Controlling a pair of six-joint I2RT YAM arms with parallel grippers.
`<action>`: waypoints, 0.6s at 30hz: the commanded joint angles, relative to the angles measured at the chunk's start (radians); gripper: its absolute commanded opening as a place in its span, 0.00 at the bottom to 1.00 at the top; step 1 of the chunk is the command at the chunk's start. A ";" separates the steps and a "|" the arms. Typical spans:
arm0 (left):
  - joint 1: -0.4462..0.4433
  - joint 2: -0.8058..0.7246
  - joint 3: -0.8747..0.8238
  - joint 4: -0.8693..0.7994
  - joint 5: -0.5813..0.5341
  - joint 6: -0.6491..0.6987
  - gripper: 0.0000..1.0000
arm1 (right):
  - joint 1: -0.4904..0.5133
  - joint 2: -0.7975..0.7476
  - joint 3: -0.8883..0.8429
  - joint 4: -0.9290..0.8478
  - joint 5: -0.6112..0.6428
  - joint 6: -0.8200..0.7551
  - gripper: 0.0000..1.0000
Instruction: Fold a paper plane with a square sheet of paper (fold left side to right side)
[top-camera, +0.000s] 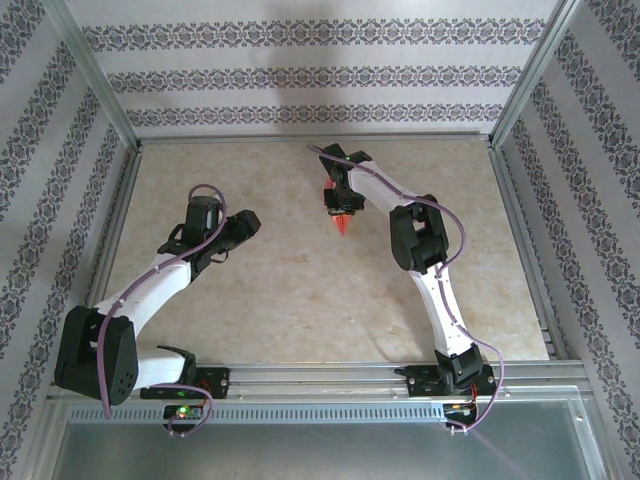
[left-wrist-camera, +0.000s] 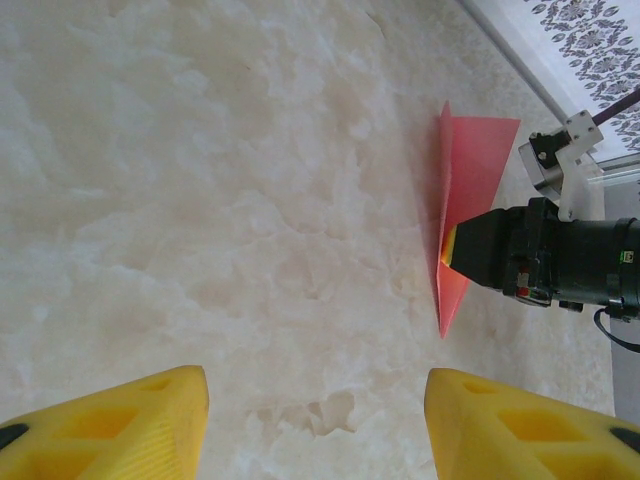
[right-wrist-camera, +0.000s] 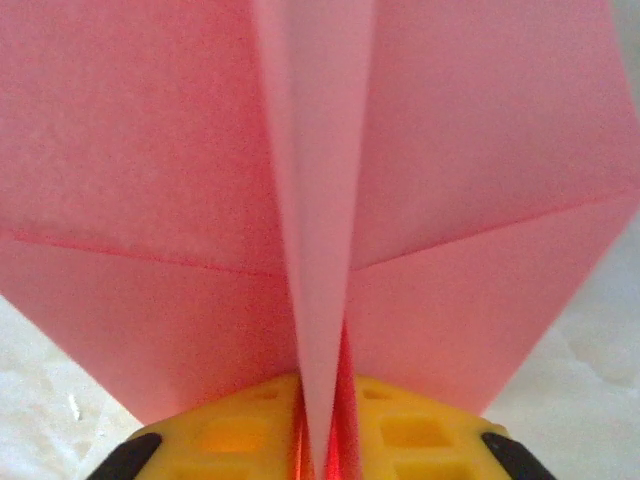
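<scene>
The paper plane (top-camera: 342, 224) is a salmon-pink pointed dart near the middle of the table, its tip toward the arm bases. My right gripper (top-camera: 335, 207) is opening on its centre fold from the far side. In the right wrist view the wings (right-wrist-camera: 150, 150) spread to both sides, and the pale keel runs down between the yellow fingers (right-wrist-camera: 240, 430) of the right gripper (right-wrist-camera: 325, 445). From the left wrist the plane (left-wrist-camera: 472, 160) stands on edge, with the right gripper (left-wrist-camera: 452, 255) loosening around it. My left gripper (left-wrist-camera: 316, 420) is open over bare table, well apart from the plane (top-camera: 243, 224).
The beige marbled tabletop (top-camera: 300, 300) is ringed by a metal frame (top-camera: 300, 372) and patterned walls (top-camera: 300, 75). The right arm (top-camera: 420, 240) reaches in from the near right and the left arm (top-camera: 150, 290) from the near left.
</scene>
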 joint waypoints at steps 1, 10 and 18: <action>0.014 -0.009 0.030 -0.035 0.004 0.023 0.59 | -0.005 0.022 -0.021 -0.016 -0.001 0.018 0.24; 0.015 -0.006 0.037 -0.039 0.005 0.030 0.59 | -0.001 -0.023 -0.075 0.004 0.042 0.038 0.35; 0.014 -0.001 0.045 -0.039 0.011 0.028 0.60 | 0.013 -0.074 -0.078 -0.001 0.053 0.022 0.35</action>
